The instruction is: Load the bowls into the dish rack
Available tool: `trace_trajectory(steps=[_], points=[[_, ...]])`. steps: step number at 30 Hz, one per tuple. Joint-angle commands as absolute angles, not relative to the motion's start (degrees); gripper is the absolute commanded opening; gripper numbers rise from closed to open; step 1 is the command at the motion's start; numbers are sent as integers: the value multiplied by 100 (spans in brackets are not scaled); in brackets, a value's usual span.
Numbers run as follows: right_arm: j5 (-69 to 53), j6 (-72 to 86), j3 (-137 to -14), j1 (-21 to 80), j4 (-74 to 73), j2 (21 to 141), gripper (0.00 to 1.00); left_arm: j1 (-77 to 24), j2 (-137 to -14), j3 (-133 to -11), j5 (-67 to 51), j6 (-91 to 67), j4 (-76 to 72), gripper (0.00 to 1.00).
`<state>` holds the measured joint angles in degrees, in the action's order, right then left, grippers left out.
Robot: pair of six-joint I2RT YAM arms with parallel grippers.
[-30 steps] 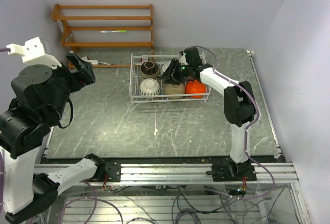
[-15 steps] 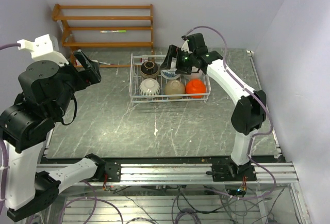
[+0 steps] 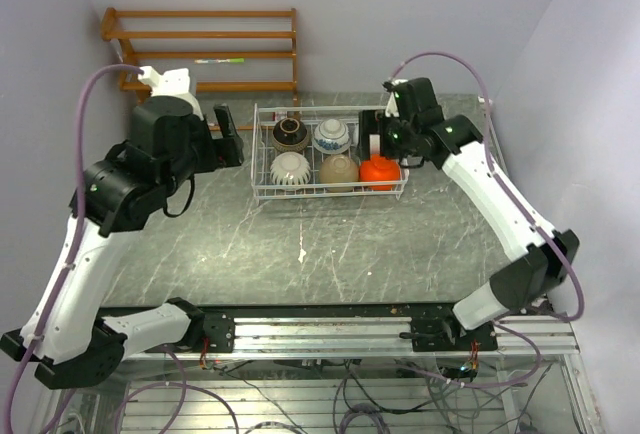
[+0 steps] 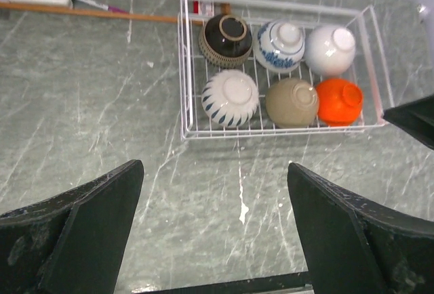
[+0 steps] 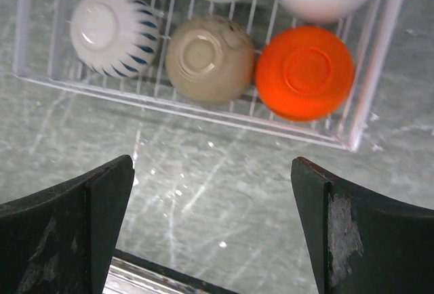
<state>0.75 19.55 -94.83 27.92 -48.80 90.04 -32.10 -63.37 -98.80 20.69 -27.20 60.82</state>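
Grey tabletop; white bowl clearest left-wrist

Robot lab test cell, not a home. Left arm and right arm are bolted to a bare aluminium rail at the near edge of the table. Loose cables hang tangled below. Plain pale walls box the table in on three sides. The household goods are a dish rack of bowls and a wooden shelf at the back.
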Motion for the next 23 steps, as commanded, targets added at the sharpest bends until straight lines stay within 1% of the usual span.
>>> trace_trajectory(steps=[1, 3, 7, 13, 23], points=[[645, 1604, -8858, 2785, -5057, 8211, 100, -3239, -6341, -9672, 1740, -2654, 5706, 99], [738, 1612, -8633, 2784, -4925, 7801, 100, -3243, -6364, -9605, 1708, -2677, 5619, 99], [994, 1602, -8405, 2777, -4940, 7488, 100, -3243, -6383, -9504, 1660, -2747, 5444, 99], [1339, 1556, -8474, 2777, -5195, 7541, 100, -3243, -6427, -9404, 1565, -2834, 5370, 99], [1430, 1538, -8434, 2777, -5199, 7505, 100, -3243, -6444, -9342, 1627, -2865, 5314, 99]])
